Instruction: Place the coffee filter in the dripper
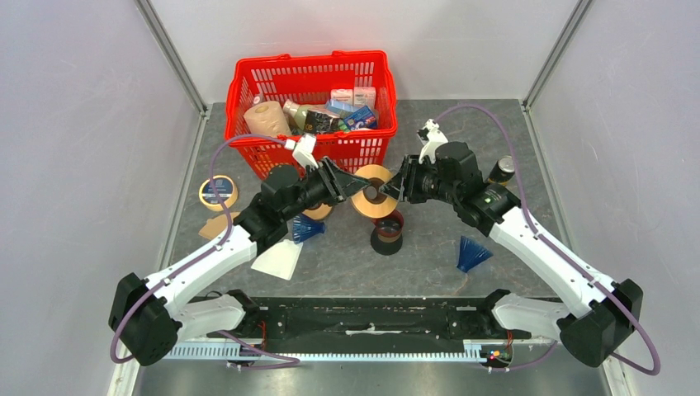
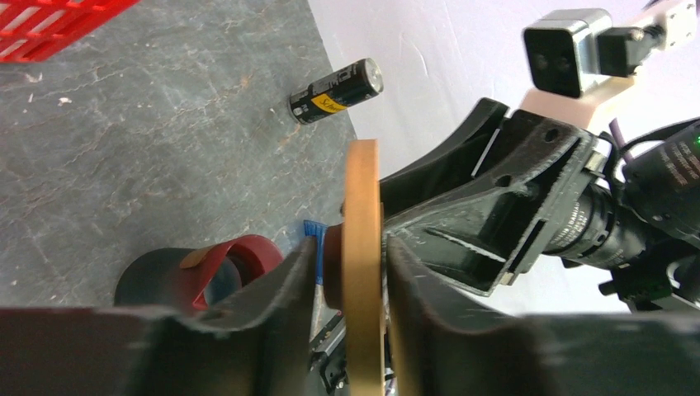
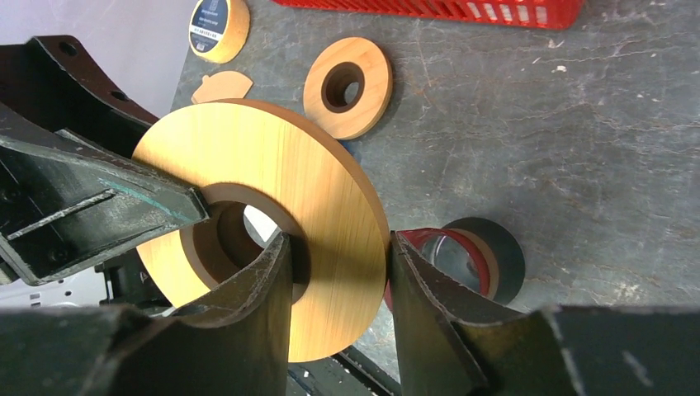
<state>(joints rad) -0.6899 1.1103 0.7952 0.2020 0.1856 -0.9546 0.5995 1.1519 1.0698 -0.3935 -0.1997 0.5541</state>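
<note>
The coffee filter [image 1: 279,260], a flat white paper fan, lies on the table under my left arm. The dripper [image 1: 386,239] is a short black cylinder with a red-rimmed mouth, standing mid-table; it also shows as the dripper [image 3: 495,256] and the dripper [image 2: 157,280]. Just above and behind it, a large tan wooden ring [image 1: 371,198] is held face up between both grippers. My right gripper [image 3: 340,239] is shut on the ring [image 3: 272,165], one finger through its hole and the other on its outer rim. My left gripper [image 2: 351,247] straddles the ring's [image 2: 363,247] thickness, with a gap at one finger.
A red basket [image 1: 314,74] of groceries stands at the back. On the table are a smaller wooden ring [image 3: 347,87], two blue ribbed cones [image 1: 307,229] [image 1: 473,254], a brown paper fan [image 1: 216,224], a round tin [image 1: 218,191] and a dark can [image 1: 501,169].
</note>
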